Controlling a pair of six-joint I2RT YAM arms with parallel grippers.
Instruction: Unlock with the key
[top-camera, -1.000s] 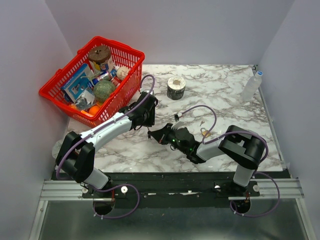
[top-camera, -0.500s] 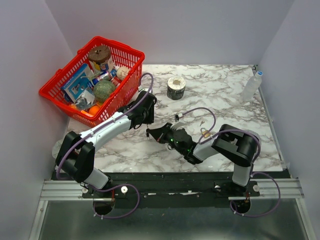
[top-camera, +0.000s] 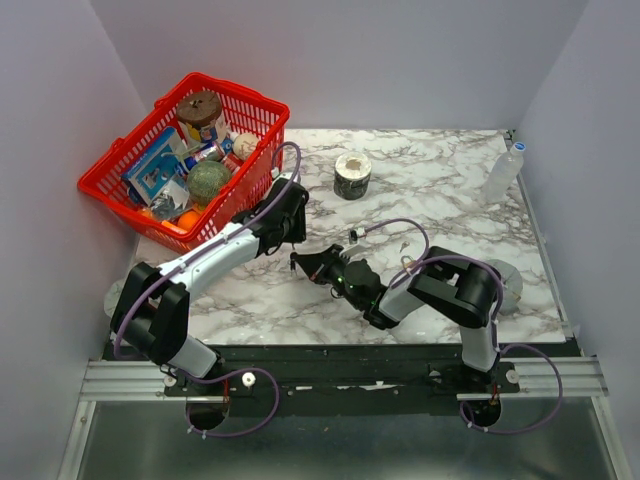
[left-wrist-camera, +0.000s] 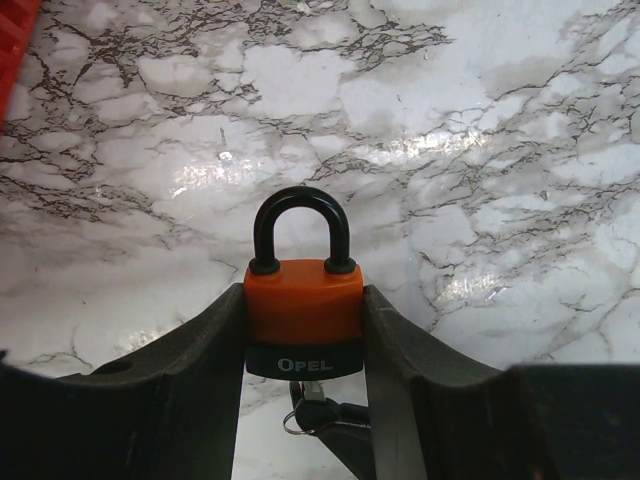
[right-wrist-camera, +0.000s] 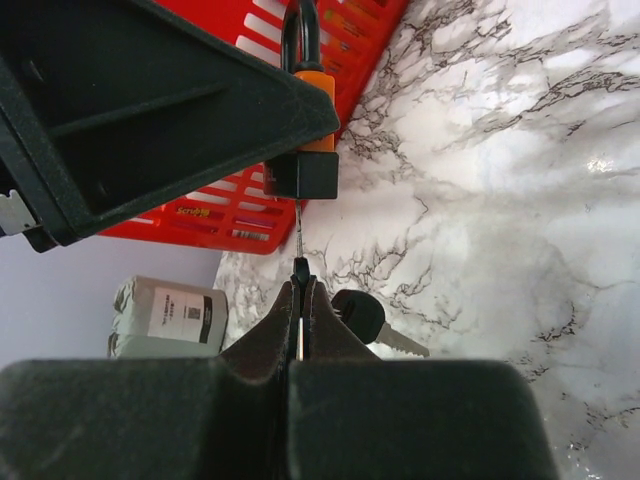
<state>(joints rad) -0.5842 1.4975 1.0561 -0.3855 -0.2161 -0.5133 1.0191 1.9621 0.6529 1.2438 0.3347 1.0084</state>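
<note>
My left gripper (left-wrist-camera: 304, 302) is shut on the orange-and-black padlock (left-wrist-camera: 304, 315) and holds it by its sides above the marble, black shackle closed and pointing away. The key (right-wrist-camera: 300, 240) is pinched by its black head in my shut right gripper (right-wrist-camera: 301, 290). Its thin silvery blade runs straight up to the black underside of the padlock (right-wrist-camera: 305, 172) and meets the keyhole. From the left wrist, the key (left-wrist-camera: 318, 405) shows just under the lock. A second black-headed key (right-wrist-camera: 362, 315) hangs beside the right fingers. From above, the two grippers meet near the basket (top-camera: 296, 245).
The red basket (top-camera: 110, 190) full of groceries stands at the back left, close behind the left gripper. A tape roll (top-camera: 352, 176) sits at the back centre and a clear bottle (top-camera: 503, 172) by the right wall. A pale labelled cylinder (right-wrist-camera: 165, 315) lies by the wall.
The right arm has slid left and away from its base, folding its elbow in and bringing the key to the padlock. The left gripper shifted slightly back-left.
</note>
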